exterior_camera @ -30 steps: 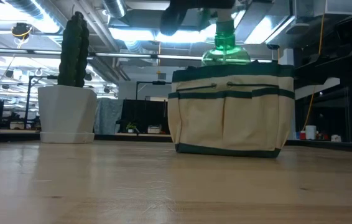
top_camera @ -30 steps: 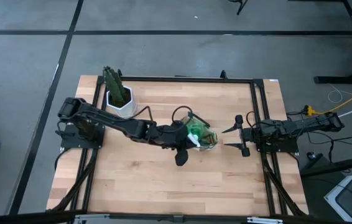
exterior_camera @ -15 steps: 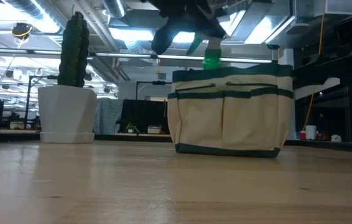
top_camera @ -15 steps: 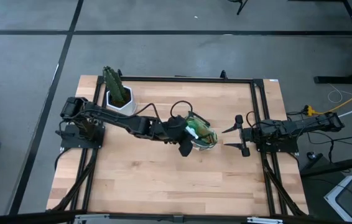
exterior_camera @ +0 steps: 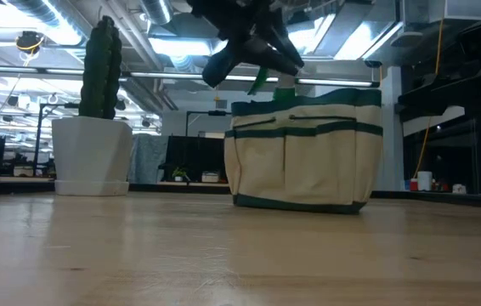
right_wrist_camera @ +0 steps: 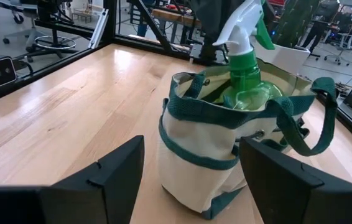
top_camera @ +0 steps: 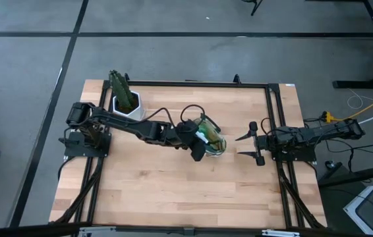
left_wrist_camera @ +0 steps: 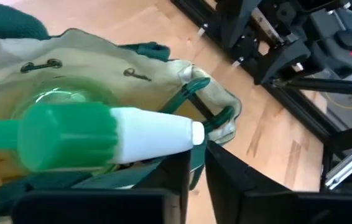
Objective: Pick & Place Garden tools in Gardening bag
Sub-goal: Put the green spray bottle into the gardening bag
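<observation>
The tan gardening bag (top_camera: 221,142) with dark green trim stands upright on its base mid-table; it also shows in the low view (exterior_camera: 300,153) and the right wrist view (right_wrist_camera: 194,155). A green spray bottle (right_wrist_camera: 244,81) with a white spray head (left_wrist_camera: 157,134) stands inside it, head sticking out above the rim. My left gripper (top_camera: 198,150) is over the bag's left side, nearly shut at the spray head. My right gripper (top_camera: 249,148) is open and empty right of the bag. No other tool shows on the table. My left gripper is shut at the bottle's spray head, its fingertips (left_wrist_camera: 185,163) just under the white nozzle tip (left_wrist_camera: 193,133). The head itself hides the place of contact. The fingers come slanting down from the table's left. The bottle stands upright with its body inside the bag.
A white hexagonal pot (top_camera: 126,104) with a green cactus-like plant stands at the far left of the table, also in the low view (exterior_camera: 92,144). The bag's green handle loops (left_wrist_camera: 210,102) lie beside the bottle. Black frame rails run along the table's edges.
My left gripper has gone down and a little toward the table's far side, lowering the spray bottle into the bag until only its head shows. The bag has slid slightly toward the table's left.
</observation>
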Robot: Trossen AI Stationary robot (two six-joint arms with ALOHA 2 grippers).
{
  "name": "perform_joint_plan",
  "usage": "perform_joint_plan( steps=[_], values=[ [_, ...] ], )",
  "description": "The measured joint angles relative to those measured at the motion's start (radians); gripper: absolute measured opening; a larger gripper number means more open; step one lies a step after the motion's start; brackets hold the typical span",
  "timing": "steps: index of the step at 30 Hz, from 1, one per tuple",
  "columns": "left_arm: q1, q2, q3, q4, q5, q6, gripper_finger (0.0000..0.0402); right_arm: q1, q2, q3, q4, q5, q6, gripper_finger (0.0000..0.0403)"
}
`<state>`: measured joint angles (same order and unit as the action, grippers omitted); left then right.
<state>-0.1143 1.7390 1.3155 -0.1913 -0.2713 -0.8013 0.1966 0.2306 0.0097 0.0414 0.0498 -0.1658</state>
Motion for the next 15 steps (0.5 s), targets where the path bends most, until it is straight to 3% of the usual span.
perform_joint_plan(
  steps=[5, 15],
  values=[
    [0.0, 0.0, 0.0, 0.064, 0.001, 0.01, 0.0085, 0.0, 0.0, 0.0, 0.0, 0.0, 0.0, 0.0265],
    [0.0, -0.008, 0.0, 0.215, 0.001, 0.193, 0.0166, 0.0, 0.0, 0.0, 0.0, 0.0, 0.0, 0.0265]
  ],
)
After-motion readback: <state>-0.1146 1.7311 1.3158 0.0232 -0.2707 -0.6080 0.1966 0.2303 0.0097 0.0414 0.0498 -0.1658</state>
